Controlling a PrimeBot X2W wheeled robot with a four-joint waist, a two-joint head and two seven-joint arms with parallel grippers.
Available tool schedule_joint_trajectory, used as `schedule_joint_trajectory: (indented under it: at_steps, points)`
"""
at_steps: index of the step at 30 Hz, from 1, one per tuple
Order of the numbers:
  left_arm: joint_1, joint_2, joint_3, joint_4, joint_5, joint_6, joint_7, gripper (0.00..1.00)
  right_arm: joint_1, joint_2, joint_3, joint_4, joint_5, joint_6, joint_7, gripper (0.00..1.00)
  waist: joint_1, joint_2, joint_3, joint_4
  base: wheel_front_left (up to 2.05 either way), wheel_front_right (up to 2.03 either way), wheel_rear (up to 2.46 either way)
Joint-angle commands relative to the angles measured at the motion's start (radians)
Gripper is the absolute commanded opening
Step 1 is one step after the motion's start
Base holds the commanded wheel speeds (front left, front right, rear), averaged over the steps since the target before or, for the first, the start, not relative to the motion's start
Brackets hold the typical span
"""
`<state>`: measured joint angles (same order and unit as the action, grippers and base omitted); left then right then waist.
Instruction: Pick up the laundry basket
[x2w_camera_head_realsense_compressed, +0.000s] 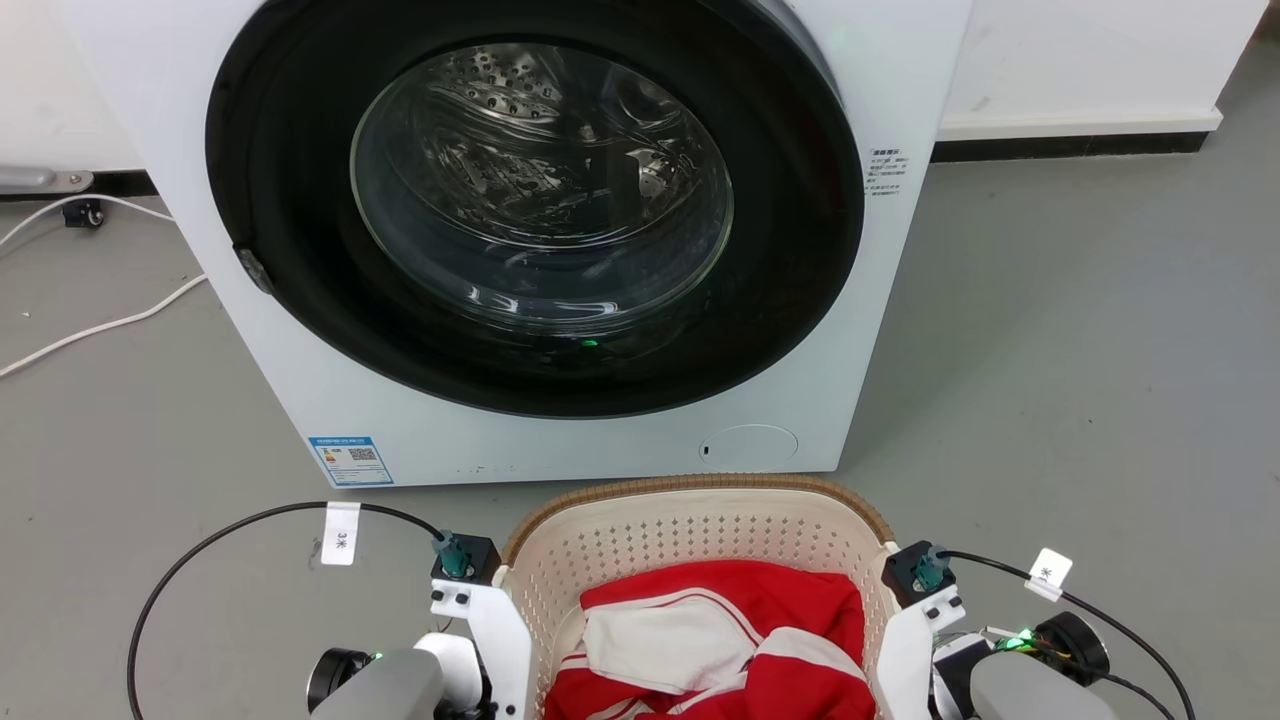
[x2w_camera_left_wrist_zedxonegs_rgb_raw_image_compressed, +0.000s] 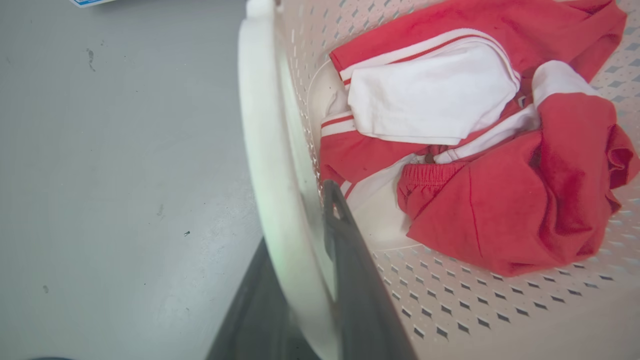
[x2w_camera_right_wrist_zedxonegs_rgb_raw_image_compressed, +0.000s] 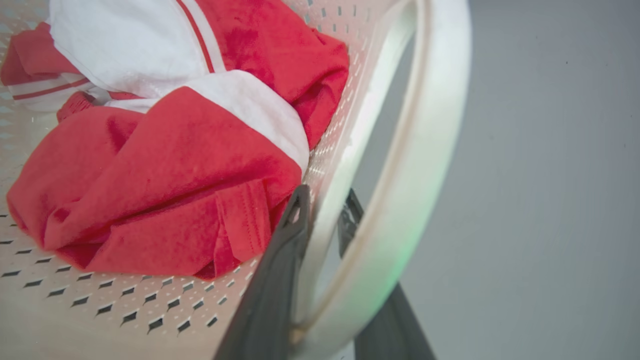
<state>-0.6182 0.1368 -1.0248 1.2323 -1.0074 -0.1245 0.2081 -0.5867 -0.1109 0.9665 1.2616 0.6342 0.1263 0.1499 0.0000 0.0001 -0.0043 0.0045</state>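
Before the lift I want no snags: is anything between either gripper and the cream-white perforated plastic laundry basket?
Nothing visible. The left gripper and right gripper each straddle a side wall of the cream-white laundry basket, one dark finger inside, one outside. The red-and-white clothing lies beside the inner fingers, not between them and the wall.

Head looks down, wrists close, sharing basket

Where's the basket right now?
The basket is at the bottom centre of the head view, just in front of the washer. The left gripper and right gripper grip its left and right sides.
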Motion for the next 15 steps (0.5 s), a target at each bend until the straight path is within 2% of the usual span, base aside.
schedule_joint_trajectory:
  at_steps: [1, 15]
  points:
    - [-0.02, 0.0, -0.005, -0.004, -0.001, -0.01, -0.011, 0.0, -0.012, 0.004, 0.013, -0.001, -0.001, 0.008, -0.004, 0.0, 0.0, -0.0001, 0.0, 0.0, 0.0, 0.0, 0.0]
    - [-0.03, -0.004, -0.03, 0.004, -0.021, -0.01, -0.019, 0.0, -0.02, 0.003, 0.055, 0.009, 0.047, 0.01, -0.015, 0.0, 0.0, -0.0001, 0.002, -0.001, 0.0, 0.0, 0.0]
